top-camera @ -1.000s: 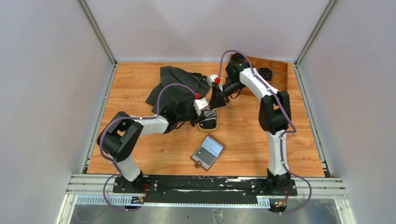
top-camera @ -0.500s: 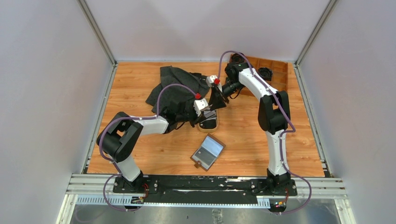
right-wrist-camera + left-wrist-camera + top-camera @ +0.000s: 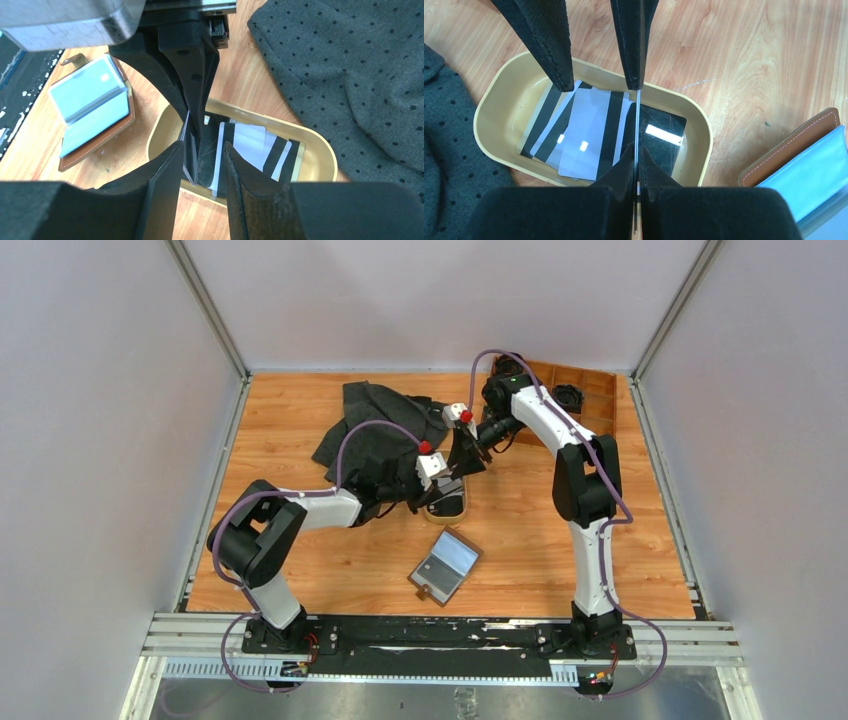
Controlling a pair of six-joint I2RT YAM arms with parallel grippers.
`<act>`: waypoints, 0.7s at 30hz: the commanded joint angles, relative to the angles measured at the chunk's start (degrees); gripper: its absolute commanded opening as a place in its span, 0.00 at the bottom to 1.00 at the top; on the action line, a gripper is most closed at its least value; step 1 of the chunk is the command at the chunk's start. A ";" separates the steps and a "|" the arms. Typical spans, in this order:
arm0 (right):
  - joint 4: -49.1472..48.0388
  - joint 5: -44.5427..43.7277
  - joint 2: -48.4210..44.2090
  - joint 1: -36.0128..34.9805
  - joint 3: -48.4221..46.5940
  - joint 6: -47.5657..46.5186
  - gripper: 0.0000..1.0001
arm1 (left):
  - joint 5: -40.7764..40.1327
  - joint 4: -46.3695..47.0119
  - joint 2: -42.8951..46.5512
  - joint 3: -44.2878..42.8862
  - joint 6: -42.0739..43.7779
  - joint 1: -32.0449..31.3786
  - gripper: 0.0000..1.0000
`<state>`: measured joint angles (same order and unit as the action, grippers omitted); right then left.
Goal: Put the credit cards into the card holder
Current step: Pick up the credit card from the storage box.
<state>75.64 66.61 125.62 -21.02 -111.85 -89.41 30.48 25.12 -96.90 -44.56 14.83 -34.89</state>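
My left pincer (image 3: 637, 156) pinches one card (image 3: 638, 117) on edge above the tray (image 3: 499, 102). My right pincer (image 3: 202, 150) has its jaws apart beside the card. I judge a crooked regrip could drop it among the cards (image 3: 589, 132), short of the holder (image 3: 446, 568) by the table's (image 3: 620, 570) near edge.

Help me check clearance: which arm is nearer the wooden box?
Right arm: its forearm runs beside the wooden box; the left arm reaches over the dark cloth, farther left.

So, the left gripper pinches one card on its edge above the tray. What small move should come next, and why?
Probably the right gripper should shift to bring the card between its jaws and take hold of it. Its jaws stand open right beside the card that the left gripper holds shut over the tray, so it seems about to take the card. The card holder lies open nearby.
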 commanded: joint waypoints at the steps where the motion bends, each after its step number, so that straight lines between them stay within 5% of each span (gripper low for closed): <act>1: 4.31 2.21 0.70 -0.74 -1.13 -1.52 0.40 | -0.08 0.63 1.00 0.26 0.92 -0.14 0.00; 21: 5.05 -0.75 2.59 -1.72 -2.45 -0.73 0.37 | 0.46 0.63 1.76 0.79 0.54 -0.32 0.00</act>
<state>79.13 67.07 127.00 -21.96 -112.68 -90.43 30.65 25.17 -96.90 -44.56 14.79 -35.00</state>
